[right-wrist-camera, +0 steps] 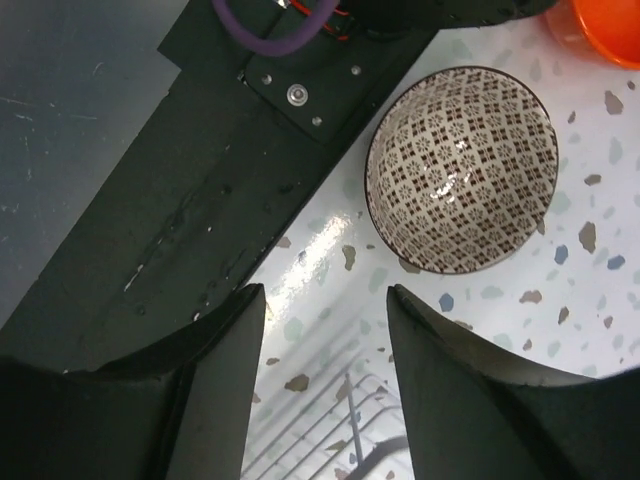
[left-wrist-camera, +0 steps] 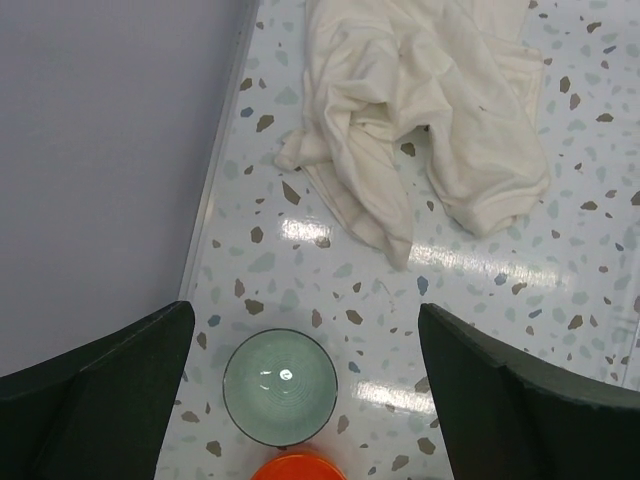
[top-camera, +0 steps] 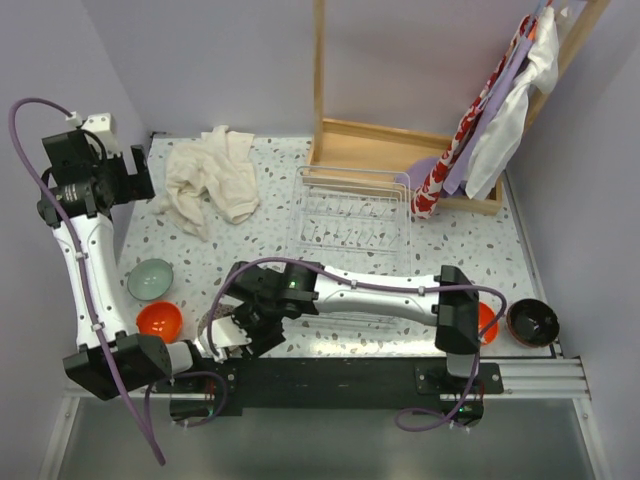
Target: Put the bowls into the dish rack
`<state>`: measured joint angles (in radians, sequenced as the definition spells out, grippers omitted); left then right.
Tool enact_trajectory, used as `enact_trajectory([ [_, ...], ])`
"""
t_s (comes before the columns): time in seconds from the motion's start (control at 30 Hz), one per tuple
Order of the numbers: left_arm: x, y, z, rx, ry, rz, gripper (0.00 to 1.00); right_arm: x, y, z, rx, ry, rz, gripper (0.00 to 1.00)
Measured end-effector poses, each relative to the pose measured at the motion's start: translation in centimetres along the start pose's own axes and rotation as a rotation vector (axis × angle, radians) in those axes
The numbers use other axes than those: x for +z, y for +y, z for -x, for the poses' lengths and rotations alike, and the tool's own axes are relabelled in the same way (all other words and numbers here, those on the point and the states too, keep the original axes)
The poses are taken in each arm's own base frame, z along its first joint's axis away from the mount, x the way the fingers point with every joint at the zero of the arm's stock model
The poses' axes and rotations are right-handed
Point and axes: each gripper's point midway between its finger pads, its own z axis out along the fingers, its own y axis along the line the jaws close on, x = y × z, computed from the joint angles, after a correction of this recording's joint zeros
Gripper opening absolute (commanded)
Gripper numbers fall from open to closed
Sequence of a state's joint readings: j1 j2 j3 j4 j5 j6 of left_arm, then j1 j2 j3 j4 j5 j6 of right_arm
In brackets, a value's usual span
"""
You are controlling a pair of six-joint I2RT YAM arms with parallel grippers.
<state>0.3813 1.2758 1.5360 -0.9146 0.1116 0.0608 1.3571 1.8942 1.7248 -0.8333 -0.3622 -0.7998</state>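
My right gripper (right-wrist-camera: 325, 290) (top-camera: 235, 335) stands open low over the table's near left, nothing between its fingers. A brown-and-white patterned bowl (right-wrist-camera: 460, 170) sits upright just beyond its tips, beside an orange bowl (right-wrist-camera: 610, 25). My left gripper (left-wrist-camera: 305, 310) (top-camera: 140, 180) hangs wide open high at the far left, looking down on a grey-green bowl (left-wrist-camera: 280, 385) (top-camera: 150, 279) and the orange bowl (left-wrist-camera: 297, 468) (top-camera: 159, 320) touching it. The clear wire dish rack (top-camera: 350, 225) stands empty mid-table. At the near right, a dark brown bowl (top-camera: 532, 321) and another orange bowl (top-camera: 488, 322), partly behind the right arm.
A crumpled white cloth (top-camera: 212, 180) (left-wrist-camera: 430, 120) lies at the back left. A wooden frame (top-camera: 400, 140) with hanging towels (top-camera: 490, 110) stands behind the rack. The black base rail (top-camera: 330, 380) (right-wrist-camera: 200, 200) runs along the near edge, close to my right gripper.
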Motion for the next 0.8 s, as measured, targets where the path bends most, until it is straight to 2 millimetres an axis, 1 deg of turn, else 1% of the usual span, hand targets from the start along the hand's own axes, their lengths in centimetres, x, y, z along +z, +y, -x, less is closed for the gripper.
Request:
enact_trajectory([
  [0.17, -1.7, 0.3, 1.9, 0.0, -0.068, 0.01, 1.0, 3.0, 0.4, 0.2, -0.024, 0.009, 0.021, 0.46],
  [0.33, -3.1, 0.2, 2.2, 0.002, -0.099, 0.013, 1.0, 7.0, 0.0, -0.6, -0.033, 0.042, 0.03, 0.45],
  [0.4, -3.5, 0.2, 2.0, 0.002, -0.106, 0.014, 1.0, 8.0, -0.1, -1.3, -0.037, 0.064, 0.03, 0.44],
  [0.5, -3.9, 0.1, 1.5, 0.001, -0.101, 0.014, 1.0, 8.5, -0.2, -1.7, -0.041, 0.073, 0.029, 0.43],
  [0.6, -4.1, 0.0, 1.2, 0.0, -0.097, 0.014, 1.0, 8.6, -0.7, -1.3, -0.048, 0.059, 0.008, 0.43],
  [0.8, -4.2, 0.0, 1.1, 0.001, -0.093, 0.014, 1.0, 8.7, -1.3, -1.2, -0.048, 0.057, -0.019, 0.42],
])
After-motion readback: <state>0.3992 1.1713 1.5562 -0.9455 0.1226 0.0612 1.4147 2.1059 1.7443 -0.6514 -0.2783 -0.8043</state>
